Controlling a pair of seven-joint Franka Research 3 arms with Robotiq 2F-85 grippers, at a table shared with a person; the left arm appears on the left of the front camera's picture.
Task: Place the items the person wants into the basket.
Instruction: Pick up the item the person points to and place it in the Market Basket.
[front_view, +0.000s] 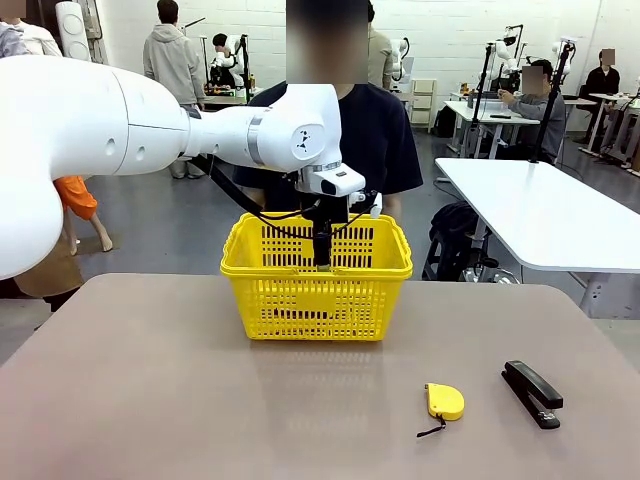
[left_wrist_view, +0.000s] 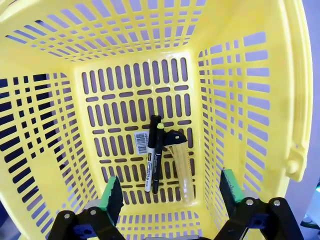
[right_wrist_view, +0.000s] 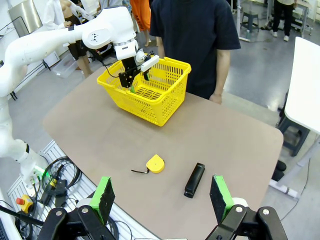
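**Tools in the basket, left claw released above them**

Brown table (front_view: 150, 390) fills the front view, with white work tables and people behind it. At its far edge you see the yellow basket (front_view: 316, 300), and the person (front_view: 375, 130) in a dark T-shirt stands just behind it. Your left arm reaches across from the left, and the left gripper (front_view: 322, 258) hangs down inside the basket's mouth. On the near right of the table lie a yellow tape measure (front_view: 444, 401) and a black stapler (front_view: 531, 393), well apart from the basket.

Looking down the left wrist, you see the left gripper (left_wrist_view: 170, 197) spread wide and gripping nothing. Just beyond its green pads (left_wrist_view: 112, 194), on the basket (left_wrist_view: 50, 145) floor, lie the marker (left_wrist_view: 152, 150), the pen (left_wrist_view: 157, 160) touching it alongside, and the knife (left_wrist_view: 180, 165) just beside them, all between the fingers' lines.

From the right wrist, you see the right gripper (right_wrist_view: 162, 197) open and empty, high over the table's near edge. The tape measure (right_wrist_view: 155, 163) and stapler (right_wrist_view: 194, 180) lie below it; the basket (right_wrist_view: 150, 97) sits far off by the person (right_wrist_view: 195, 40).
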